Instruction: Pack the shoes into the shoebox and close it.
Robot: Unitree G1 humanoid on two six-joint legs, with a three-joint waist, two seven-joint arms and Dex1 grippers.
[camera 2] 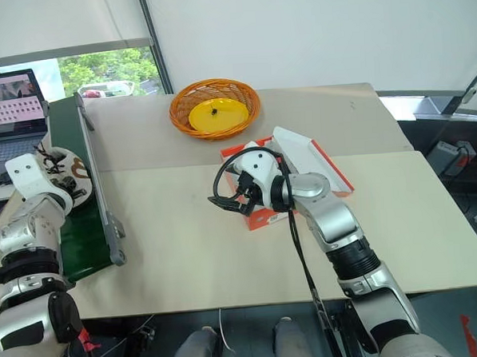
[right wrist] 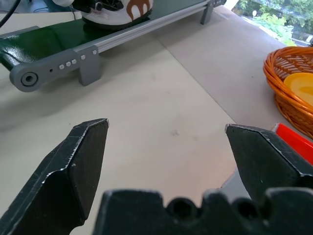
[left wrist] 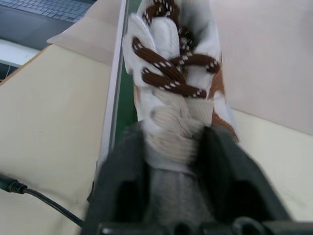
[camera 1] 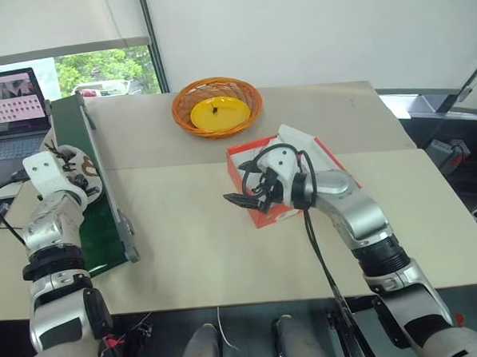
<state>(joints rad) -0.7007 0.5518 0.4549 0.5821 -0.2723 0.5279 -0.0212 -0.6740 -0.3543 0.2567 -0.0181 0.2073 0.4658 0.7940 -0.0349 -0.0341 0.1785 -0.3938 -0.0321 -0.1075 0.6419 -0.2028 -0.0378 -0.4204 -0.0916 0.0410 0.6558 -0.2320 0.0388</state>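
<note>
- On the green conveyor belt (camera 1: 93, 226) at nine o'clock, the left gripper (left wrist: 178, 147) pinches the toe of an off-white sneaker (left wrist: 171, 73) between its fingers.
- Wrist view shows its brown laces (left wrist: 168, 78).
- At centre, the right gripper (right wrist: 166, 142) gapes wide, holding nothing, just beside the red shoebox (camera 1: 260, 213).
- At twelve o'clock sits a wicker basket (camera 1: 216, 106).

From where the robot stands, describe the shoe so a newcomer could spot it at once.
Find the green conveyor belt along the table's left edge. About midway along it lies a shoe, with the left gripper closed on it. Off-white with dark brown laces, it is the only footwear on the belt.
</note>
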